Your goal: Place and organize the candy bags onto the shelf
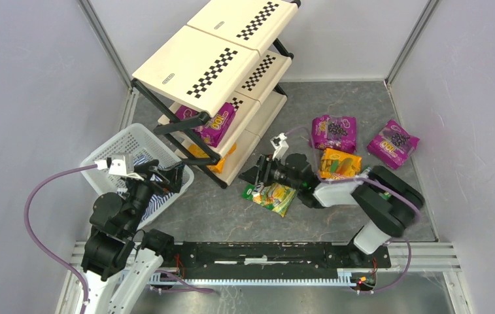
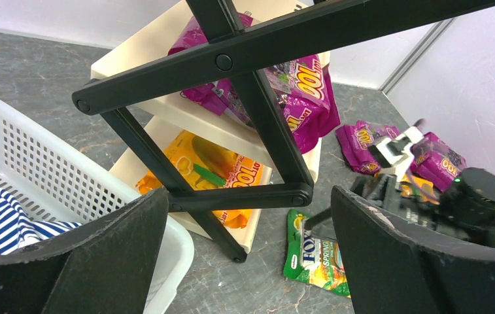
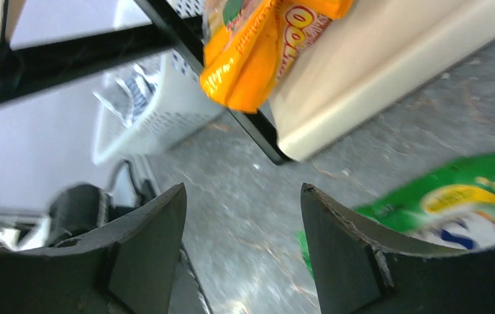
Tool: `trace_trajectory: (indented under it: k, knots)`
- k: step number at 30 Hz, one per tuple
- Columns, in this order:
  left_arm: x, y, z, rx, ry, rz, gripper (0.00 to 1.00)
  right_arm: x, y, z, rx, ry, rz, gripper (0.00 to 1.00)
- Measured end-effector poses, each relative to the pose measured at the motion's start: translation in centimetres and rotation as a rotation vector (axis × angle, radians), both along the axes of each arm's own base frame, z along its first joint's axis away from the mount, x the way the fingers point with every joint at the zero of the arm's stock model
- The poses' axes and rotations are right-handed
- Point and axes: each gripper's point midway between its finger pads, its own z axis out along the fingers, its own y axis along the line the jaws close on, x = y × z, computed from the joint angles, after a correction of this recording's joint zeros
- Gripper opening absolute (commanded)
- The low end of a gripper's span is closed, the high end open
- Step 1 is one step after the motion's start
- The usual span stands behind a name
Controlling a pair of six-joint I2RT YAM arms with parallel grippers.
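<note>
Worktop (image 1: 231, 219): grey, stone-patterned, walled on three sides.

Shelf (image 1: 205, 69): largest item, back left, set at an angle to the arms. From above we see mostly its cream panels and checkered strips. The left wrist view looks in under them, where the black frame crosses in front of the tiers and partly covers what lies there.

White basket (image 1: 123, 140): just left of the shelf; we cannot tell whether they touch.

Left hand (image 1: 169, 175): over the basket's right rim, fingers spread, nothing between them.

Right hand (image 1: 257, 173): low over the worktop, pointed at the shelf's foot, fingers spread, holding nothing. Its wrist view is blurred, but the gap reads clearly.

Candy bags:
- Shelved purple bag (image 1: 215, 124): middle tier, hanging past the edge.
- Shelved orange bag (image 1: 217, 159): lowest tier, one corner overhanging.
- Green bag (image 1: 272, 196): flat on the worktop beside the right hand, near the shelf's foot.
- Loose orange bag (image 1: 338, 163): on the worktop against the right arm.
- Two loose purple bags, one (image 1: 333, 133) behind it, the other (image 1: 393, 142) far right.

The right wrist view shows none of the last three. The left wrist view glimpses them past the right arm.

Striped cloth (image 2: 6, 219): in the basket, clear in the left wrist view, mostly hidden by the left arm from above.
</note>
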Motion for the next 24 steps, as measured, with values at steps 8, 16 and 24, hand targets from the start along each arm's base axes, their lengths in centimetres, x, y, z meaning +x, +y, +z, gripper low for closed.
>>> trace_trajectory:
  k: [8,16,24]
  knots:
    - [0.0,0.0,0.0,0.0,0.0,-0.001,1.0,-1.4,-7.5,2.4,-0.354,-0.296,-0.031,0.88]
    - [0.0,0.0,-0.1,0.0,0.001,-0.001,1.0,-0.8,-19.2,1.1,-0.766,-0.289,-0.301,0.98]
    - [-0.3,0.2,0.2,-0.006,-0.016,0.004,1.0,1.8,-31.8,-0.1,-0.901,-0.019,-0.69,0.98]
